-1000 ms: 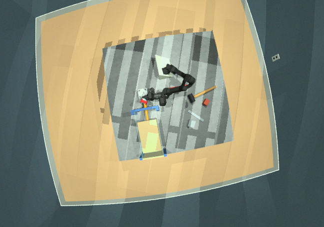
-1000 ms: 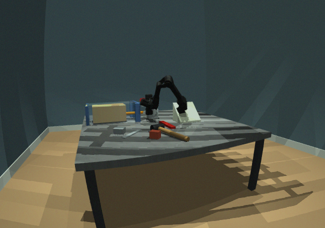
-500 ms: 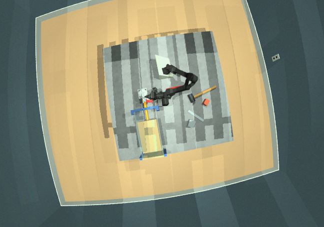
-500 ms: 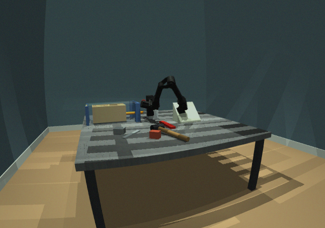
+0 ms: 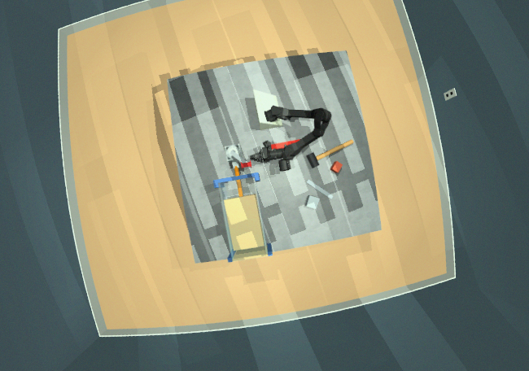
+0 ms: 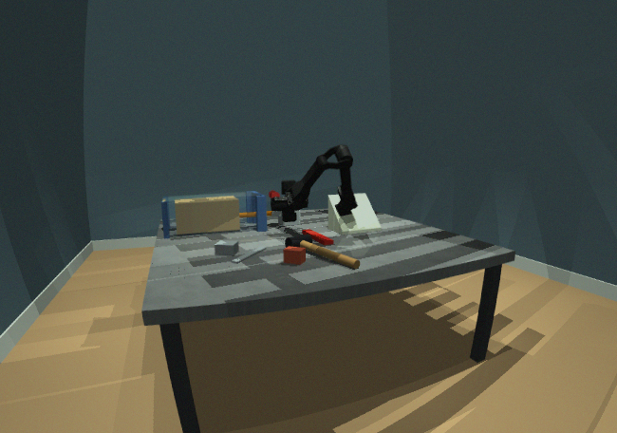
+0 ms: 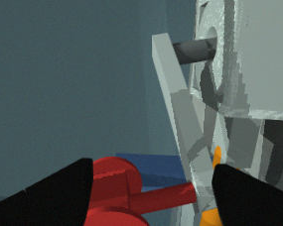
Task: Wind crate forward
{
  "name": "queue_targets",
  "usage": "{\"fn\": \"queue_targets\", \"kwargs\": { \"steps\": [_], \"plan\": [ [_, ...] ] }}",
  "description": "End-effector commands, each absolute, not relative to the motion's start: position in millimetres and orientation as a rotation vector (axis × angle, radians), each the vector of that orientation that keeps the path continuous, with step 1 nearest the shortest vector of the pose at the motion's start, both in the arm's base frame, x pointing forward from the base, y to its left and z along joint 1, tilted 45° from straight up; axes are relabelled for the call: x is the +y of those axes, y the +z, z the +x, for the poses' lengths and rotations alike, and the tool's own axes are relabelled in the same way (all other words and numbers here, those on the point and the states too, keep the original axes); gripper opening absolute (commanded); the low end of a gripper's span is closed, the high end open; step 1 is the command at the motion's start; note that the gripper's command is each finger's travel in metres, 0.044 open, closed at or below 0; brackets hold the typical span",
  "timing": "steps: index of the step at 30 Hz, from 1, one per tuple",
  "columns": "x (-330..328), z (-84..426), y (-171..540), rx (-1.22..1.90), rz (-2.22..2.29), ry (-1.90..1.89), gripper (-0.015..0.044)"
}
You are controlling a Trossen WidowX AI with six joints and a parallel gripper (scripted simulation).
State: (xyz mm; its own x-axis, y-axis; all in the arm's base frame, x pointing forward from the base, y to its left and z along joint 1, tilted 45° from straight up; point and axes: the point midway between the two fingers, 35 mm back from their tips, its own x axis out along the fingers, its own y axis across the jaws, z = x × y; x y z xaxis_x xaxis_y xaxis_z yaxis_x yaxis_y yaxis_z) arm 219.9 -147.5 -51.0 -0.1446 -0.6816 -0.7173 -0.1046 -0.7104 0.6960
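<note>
Pincer (image 5: 251, 157) (image 6: 274, 201) (image 7: 155, 171) apart, gripping nothing; arm reaches low, wrist beside winch (image 5: 230, 149) (image 7: 260, 59). Red grip (image 5: 246, 164) (image 6: 273, 194) (image 7: 111, 185) near one finger: take hold there; handle likely stiff, smooth grip may slip. Orange strap (image 5: 240, 189) (image 6: 255, 215) (image 7: 211, 218) leads to crate (image 5: 244, 222) (image 6: 207, 216), flat inside cubby, short of blue frame (image 5: 235, 178) (image 6: 263, 213) (image 7: 149, 169). Probably heavyish; wind slowly.

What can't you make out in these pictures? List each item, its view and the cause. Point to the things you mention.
- Winch (image 5: 229, 151) top hole, wrist: cut off by the frame edge.
- Gripper (image 5: 252, 157) (image 6: 274, 202) (image 7: 155, 171) fingertips' contact, exterior: too small.
- Crate (image 5: 244, 222) (image 6: 207, 216) underside, top: hidden beneath the crate itself.
</note>
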Motion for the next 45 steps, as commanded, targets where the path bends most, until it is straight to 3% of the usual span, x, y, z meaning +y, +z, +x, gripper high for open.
{"fn": "queue_targets", "kwargs": {
  "steps": [1,10,29,30,37,45],
  "plan": [
    [-149.2,221.0,-46.5,-0.894,1.726,-1.901,0.0240],
    [-216.4,210.9,19.2,-0.886,1.720,-1.906,0.0240],
    [-216.7,211.1,17.7,-0.917,1.720,-1.900,0.0240],
    [-217.1,211.3,17.3,-0.896,1.712,-1.908,0.0266],
    [-232.3,214.9,2.4,-0.094,1.419,-2.054,0.0440],
    [-249.0,213.8,-13.5,0.849,1.114,-1.826,0.0440]
  ]
}}
